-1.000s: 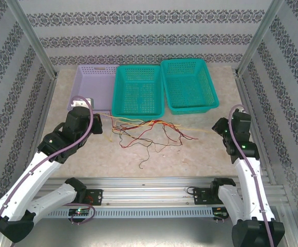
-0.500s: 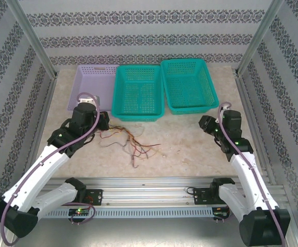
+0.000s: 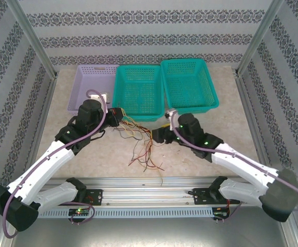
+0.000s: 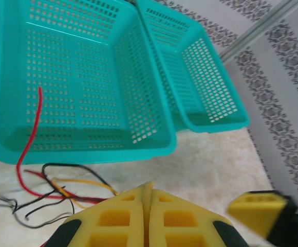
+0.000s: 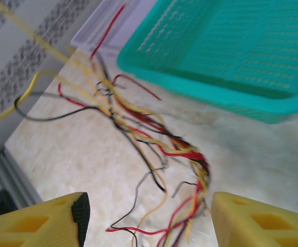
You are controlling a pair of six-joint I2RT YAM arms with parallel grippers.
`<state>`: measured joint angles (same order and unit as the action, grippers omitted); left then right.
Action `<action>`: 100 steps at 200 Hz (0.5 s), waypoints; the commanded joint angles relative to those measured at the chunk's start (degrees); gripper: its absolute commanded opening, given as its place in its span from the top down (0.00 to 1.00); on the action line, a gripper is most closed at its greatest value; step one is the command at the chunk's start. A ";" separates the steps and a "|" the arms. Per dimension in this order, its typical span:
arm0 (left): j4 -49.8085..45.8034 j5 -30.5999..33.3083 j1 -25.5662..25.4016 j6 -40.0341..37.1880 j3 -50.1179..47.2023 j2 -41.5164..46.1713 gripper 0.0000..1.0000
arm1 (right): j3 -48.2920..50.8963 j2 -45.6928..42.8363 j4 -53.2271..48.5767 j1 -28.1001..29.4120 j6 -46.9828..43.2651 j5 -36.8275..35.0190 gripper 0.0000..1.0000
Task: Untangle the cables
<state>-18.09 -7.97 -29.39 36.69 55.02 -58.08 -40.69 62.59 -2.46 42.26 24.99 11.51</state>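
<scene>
You see walls (image 3: 138,31) in grey damask stripes on three sides; aluminium posts (image 3: 32,36) at the corners; beige marbled surface (image 3: 108,159) below.

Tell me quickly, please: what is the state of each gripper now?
Left gripper: closed, it seems on the cables, which fan out from it.
Right gripper: open, holding nothing.

Left arm bent at elbow, reaching forward. Left gripper (image 3: 115,117): fingers (image 4: 119,218) pressed flat together. Right arm stretched low toward centre. Right gripper (image 3: 159,135): fingers (image 5: 257,221) spread wide apart.
</scene>
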 commanded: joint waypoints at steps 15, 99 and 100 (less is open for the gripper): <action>4.37 -4.68 -1.67 3.60 3.19 0.66 1.00 | -1.76 4.33 6.91 2.30 -3.85 -6.72 0.35; 1.59 -4.03 -2.21 3.96 4.18 1.60 1.00 | 3.51 7.42 20.10 4.63 -4.06 -2.04 0.40; 1.58 -3.92 -2.19 4.07 4.24 1.63 1.00 | 3.68 7.40 20.25 4.70 -3.98 -2.11 0.40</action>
<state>-17.39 -12.88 -30.81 38.50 57.36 -57.74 -40.16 69.41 10.46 45.34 21.82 7.09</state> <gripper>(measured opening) 0.066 0.623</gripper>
